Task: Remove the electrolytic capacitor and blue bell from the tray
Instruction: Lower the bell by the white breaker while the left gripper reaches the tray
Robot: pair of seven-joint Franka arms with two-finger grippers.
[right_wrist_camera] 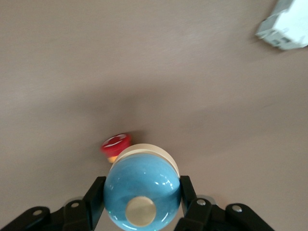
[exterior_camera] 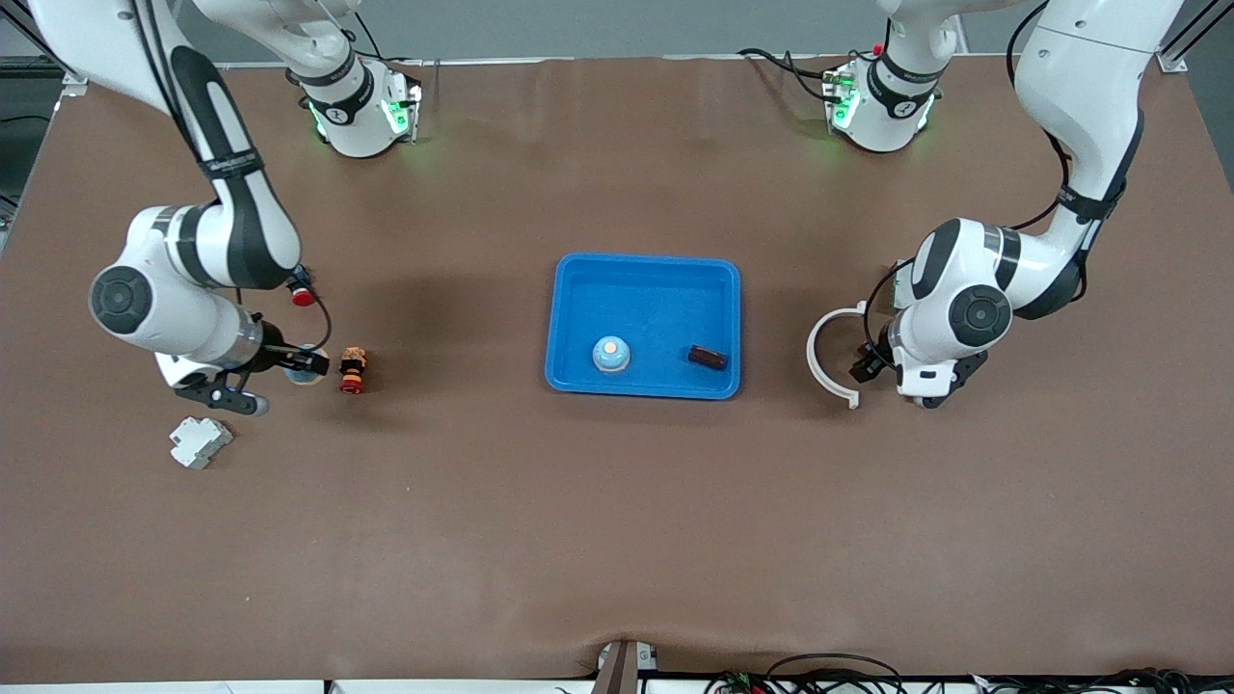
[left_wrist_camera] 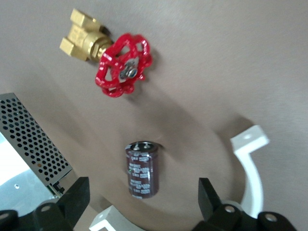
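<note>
Right claw (right_wrist_camera: 142,197) is clamped on a blue bell (right_wrist_camera: 140,180), toward the right arm's end of the table (exterior_camera: 617,540) from the blue tray (exterior_camera: 571,289). Left claw (left_wrist_camera: 143,188) stands open, one finger on either side of a dark capacitor (left_wrist_camera: 142,168). The capacitor lies on the table toward the left arm's end from the tray, near a white curved bracket (exterior_camera: 819,352) and a red-handled valve (left_wrist_camera: 122,65). Inside the tray rest a second bell (exterior_camera: 610,354) and a second capacitor (exterior_camera: 707,357), apart.

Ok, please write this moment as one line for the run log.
right hand: shut on bell | left hand: open over capacitor on table | blue tray: holds second bell, second capacitor
</note>
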